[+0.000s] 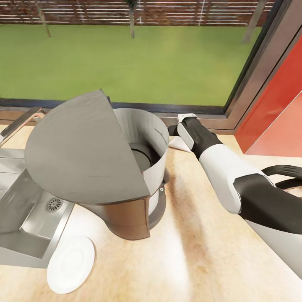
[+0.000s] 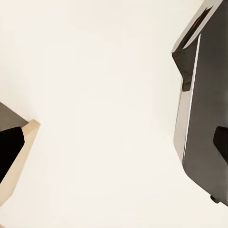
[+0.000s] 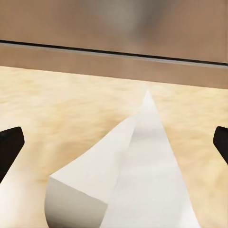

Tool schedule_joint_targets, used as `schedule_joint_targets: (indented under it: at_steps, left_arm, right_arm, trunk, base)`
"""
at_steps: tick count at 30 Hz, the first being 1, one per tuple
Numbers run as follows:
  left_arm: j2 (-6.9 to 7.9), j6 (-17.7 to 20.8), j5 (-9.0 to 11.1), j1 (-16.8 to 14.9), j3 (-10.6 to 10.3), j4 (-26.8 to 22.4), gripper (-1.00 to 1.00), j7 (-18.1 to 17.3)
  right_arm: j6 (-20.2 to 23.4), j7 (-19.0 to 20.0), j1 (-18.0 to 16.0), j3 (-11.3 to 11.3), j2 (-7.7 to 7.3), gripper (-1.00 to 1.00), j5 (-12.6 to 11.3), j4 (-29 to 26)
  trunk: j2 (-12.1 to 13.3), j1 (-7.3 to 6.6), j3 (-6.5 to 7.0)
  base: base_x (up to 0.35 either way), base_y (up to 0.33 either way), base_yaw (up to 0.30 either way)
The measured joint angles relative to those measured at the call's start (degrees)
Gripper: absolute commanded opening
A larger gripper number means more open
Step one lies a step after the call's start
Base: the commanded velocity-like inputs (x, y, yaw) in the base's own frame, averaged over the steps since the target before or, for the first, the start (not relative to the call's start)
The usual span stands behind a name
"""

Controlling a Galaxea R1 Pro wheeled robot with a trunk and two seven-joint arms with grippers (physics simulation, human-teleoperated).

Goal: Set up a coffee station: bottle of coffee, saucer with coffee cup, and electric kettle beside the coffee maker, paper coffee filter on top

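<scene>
The coffee maker (image 1: 126,209) stands on the kitchen countertop (image 1: 201,251) close in front of me, its flat grey top level and the round chamber open. Behind it, by the window sill, lies the paper coffee filter (image 1: 178,144), a white cone. My right gripper (image 1: 173,131) reaches to it. In the right wrist view the paper coffee filter (image 3: 133,175) lies on the counter between the two dark fingertips (image 3: 9,147), which stand wide apart and open. The white saucer (image 1: 71,264) lies by the front edge with nothing on it. My left gripper (image 2: 114,145) is open and holds nothing.
A steel sink (image 1: 25,218) is set into the counter left of the coffee maker, with a tap (image 1: 21,123) behind it. A window sill (image 1: 209,121) runs along the back and a red wall (image 1: 277,113) closes the right. The left wrist view looks past a beige counter edge (image 2: 23,156) and a dark grey panel (image 2: 204,118).
</scene>
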Motion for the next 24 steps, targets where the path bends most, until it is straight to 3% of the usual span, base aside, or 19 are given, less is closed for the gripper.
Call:
schedule_joint_targets:
  at_steps: [24]
  left_arm:
    - [-0.06,-0.02,-0.09,0.00,-0.05,-0.06,1.00,-0.01]
  right_arm:
    - [-0.14,-0.89,0.00,-0.01,0.00,1.00,0.01,4.09]
  trunk:
    - [0.00,0.00,0.00]
  base:
    - [0.000,0.000,0.000]
